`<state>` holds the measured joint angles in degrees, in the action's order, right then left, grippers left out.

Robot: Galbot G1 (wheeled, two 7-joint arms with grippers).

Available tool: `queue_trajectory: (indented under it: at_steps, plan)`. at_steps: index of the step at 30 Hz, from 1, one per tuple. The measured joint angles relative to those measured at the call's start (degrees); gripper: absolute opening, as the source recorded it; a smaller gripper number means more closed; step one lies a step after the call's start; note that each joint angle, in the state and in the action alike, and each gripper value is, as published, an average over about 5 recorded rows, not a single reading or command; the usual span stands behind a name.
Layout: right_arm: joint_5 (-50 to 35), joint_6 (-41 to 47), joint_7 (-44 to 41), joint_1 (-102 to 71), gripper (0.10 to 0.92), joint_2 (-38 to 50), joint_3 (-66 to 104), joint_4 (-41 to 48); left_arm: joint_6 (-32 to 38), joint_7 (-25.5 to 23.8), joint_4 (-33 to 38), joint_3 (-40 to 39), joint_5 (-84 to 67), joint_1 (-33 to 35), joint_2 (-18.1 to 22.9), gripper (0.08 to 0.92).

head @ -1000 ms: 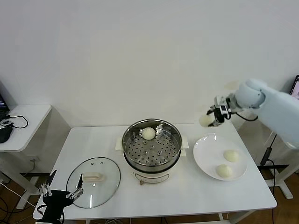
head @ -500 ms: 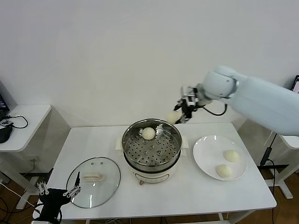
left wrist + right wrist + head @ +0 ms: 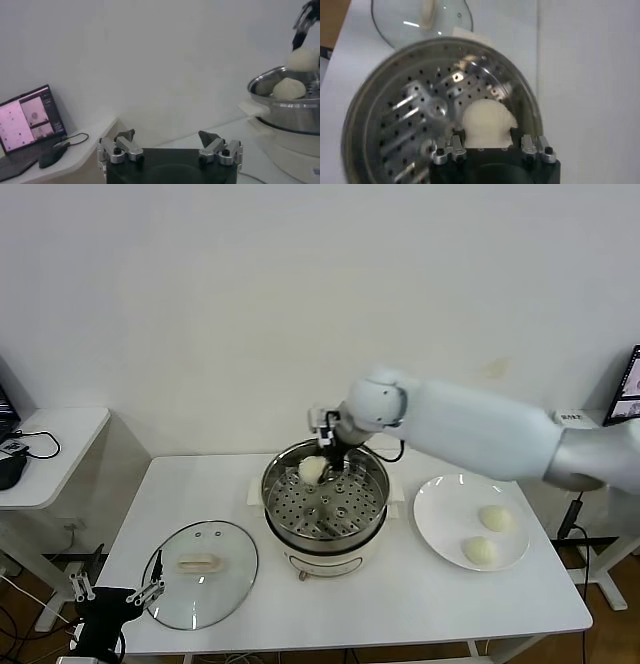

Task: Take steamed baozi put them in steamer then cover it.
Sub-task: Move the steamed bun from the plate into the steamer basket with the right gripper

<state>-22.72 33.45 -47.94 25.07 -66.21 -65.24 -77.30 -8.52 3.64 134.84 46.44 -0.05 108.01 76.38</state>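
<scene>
step: second baozi being delivered; right claw (image 3: pixel 327 446) is held over the far rim of the steamer (image 3: pixel 325 500), pinching a bun (image 3: pixel 487 122) between its fingers.
already in: one baozi (image 3: pixel 289 88) is seated on the perforated tray at the far side, just below the carried one (image 3: pixel 303 59).
still out: two baozi (image 3: pixel 495 517) (image 3: pixel 480 550) are left on the white plate (image 3: pixel 437 514), on the counter (image 3: pixel 400 594) to the steamer's right.
cover: glass lid (image 3: pixel 200 573) lies flat on the counter, left of the steamer, handle up; not yet needed.
left claw: (image 3: pixel 170 147) is parked well up off the counter's front-left corner, near the lid's edge, jaws spread wide, nothing held.
next move: judged to call for a lowering onto a free patch of tray beside the seated bun, then a release; stacking on the seated bun is to be avoided.
head view only: plate, lid and both arms are shown together; the held bun and the seated bun merge into one pale blob there.
left wrist view only: the two buns are separated, one above the other, from the side.
right wrist view only: the grip is seen close, with the tray holes and the lid beyond the rim.
</scene>
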Motion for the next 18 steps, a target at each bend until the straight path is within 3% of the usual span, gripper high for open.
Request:
queue_trajectory:
  at_steps: [18]
  plan:
    - [1.6, 1.2, 1.2, -4.4, 0.602, -7.9, -0.3, 5.9, 0.0, 0.0, -0.1, 0.2, -0.1, 0.1, 0.1, 0.823]
